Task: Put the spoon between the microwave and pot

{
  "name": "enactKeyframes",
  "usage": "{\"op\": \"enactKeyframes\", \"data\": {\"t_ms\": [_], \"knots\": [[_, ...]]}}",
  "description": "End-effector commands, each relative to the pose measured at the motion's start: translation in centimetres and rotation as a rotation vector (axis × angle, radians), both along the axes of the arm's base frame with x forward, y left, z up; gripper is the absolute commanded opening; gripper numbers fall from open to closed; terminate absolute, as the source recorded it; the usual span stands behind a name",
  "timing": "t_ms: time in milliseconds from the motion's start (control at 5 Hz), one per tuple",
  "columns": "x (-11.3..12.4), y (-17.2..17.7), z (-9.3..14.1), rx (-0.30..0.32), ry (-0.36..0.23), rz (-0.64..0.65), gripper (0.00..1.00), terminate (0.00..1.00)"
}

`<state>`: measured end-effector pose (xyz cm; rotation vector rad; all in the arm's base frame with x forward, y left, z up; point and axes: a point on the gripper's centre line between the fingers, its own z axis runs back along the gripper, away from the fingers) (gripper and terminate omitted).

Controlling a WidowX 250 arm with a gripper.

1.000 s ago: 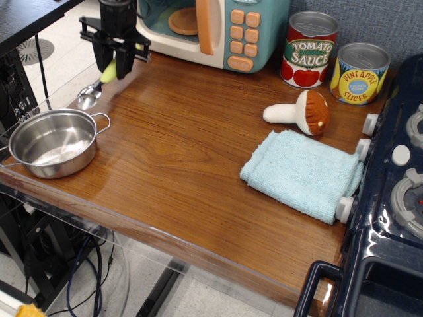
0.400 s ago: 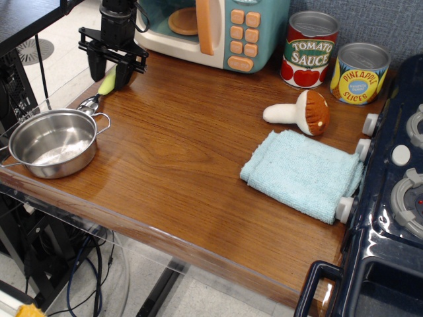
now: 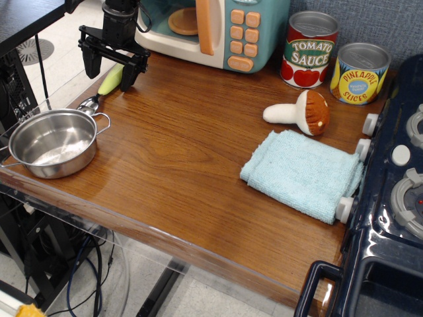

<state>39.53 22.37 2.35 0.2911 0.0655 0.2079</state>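
The spoon (image 3: 109,82), with its yellow-green handle, lies on the wooden table between the microwave (image 3: 246,33) and the steel pot (image 3: 50,141). Its metal bowl points at the pot and touches or sits just behind the pot's rim. My gripper (image 3: 107,74) hovers straight over the spoon's handle. It is open, with one black finger (image 3: 88,64) left of the handle and the other on the right, and it holds nothing.
A tomato sauce can (image 3: 309,49) and a pineapple can (image 3: 359,73) stand at the back right. A toy mushroom (image 3: 301,113) and a light blue cloth (image 3: 301,172) lie right of centre. A dark blue toy stove (image 3: 390,211) fills the right edge. The table's left edge is beside the pot.
My gripper held the spoon in the air a second ago. It lowered it to the table beside the pot, then opened, and the spoon now lies free.
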Motion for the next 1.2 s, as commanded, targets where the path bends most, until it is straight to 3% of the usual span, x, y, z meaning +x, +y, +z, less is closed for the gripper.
{"op": "enactKeyframes", "data": {"t_ms": [0,400,1000], "knots": [[-1.0,0.6,9.5,-0.035,-0.200,0.032,1.00,0.00],[-2.1,-0.3,12.1,-0.003,-0.248,-0.026,1.00,0.00],[-2.1,-0.3,12.1,-0.003,-0.248,-0.026,1.00,0.00]]}}
